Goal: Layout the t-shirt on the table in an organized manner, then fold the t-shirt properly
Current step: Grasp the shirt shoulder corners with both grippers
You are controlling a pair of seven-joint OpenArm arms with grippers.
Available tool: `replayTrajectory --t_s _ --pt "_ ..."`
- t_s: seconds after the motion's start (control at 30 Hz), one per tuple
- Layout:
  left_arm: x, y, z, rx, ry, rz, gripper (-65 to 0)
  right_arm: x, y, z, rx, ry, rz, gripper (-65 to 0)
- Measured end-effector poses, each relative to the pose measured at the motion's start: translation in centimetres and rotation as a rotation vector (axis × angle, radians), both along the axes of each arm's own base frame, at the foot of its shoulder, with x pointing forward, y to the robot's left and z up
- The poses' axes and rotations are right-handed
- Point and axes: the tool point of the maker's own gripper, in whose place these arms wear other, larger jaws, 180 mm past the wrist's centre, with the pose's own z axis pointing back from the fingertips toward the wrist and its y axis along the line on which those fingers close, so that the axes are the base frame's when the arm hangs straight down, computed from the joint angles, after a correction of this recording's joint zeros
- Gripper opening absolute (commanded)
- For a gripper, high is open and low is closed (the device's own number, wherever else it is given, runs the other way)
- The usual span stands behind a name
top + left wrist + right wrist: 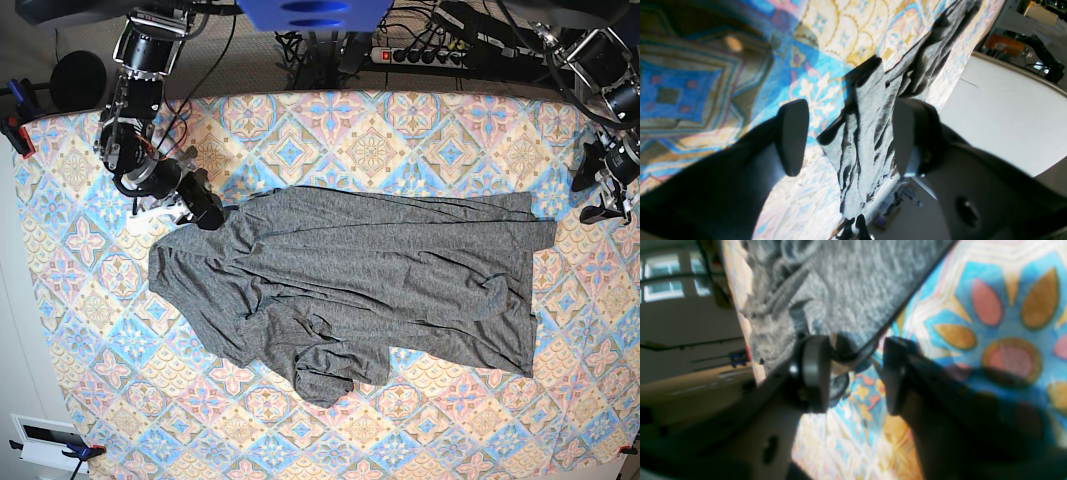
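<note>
The dark-grey t-shirt (380,280) lies spread across the middle of the table (100,350), with creases and a bunched sleeve at its front. My right gripper (205,213) is at the shirt's far left corner. In the right wrist view its jaws (855,373) stand apart, with the edge of the t-shirt (846,283) running between them over the patterned table (990,306). My left gripper (605,210) hangs open near the table's right edge, apart from the shirt. The left wrist view shows that gripper (850,138) open above the t-shirt (870,100) and table (706,83).
A power strip (440,52) and cables lie behind the table's back edge. Clamps sit at the left edge (15,135) and the front left corner (75,452). Beyond the table's edge the left wrist view shows pale floor (1000,116).
</note>
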Motion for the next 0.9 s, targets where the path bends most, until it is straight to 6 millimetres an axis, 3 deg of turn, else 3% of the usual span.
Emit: replayTrajectory --t_s 0.1,0.27,0.33,0.43,0.63,0.9 --pt "0.5 -1.5 0.1 0.053 0.032 -0.092 -26.3 0.6 0.3 -0.2 -0.039 0.012 0.026 -65.0" --pt "1.9 -5.5 4.8 0.228 -0.078 -0.316 -26.3 1.1 0.7 -0.2 -0.067 -0.006 0.049 -65.0" --pt "1.9 -6.9 5.1 0.282 -0.099 -0.411 -26.3 1.2 0.7 -0.1 -0.071 -0.012 0.05 -65.0" --pt "1.2 -9.2 4.3 0.174 -0.115 -0.475 -26.0 1.3 0.7 -0.1 -0.071 -0.013 0.05 -65.0" --pt "-0.9 -8.5 -0.1 0.051 -0.015 -0.378 -25.9 1.3 0.7 -0.1 -0.072 -0.017 0.048 -65.0" --pt "-0.7 -7.4 -0.8 0.095 0.004 -0.342 -26.2 1.3 0.8 -0.1 -0.072 -0.016 0.05 -65.0"
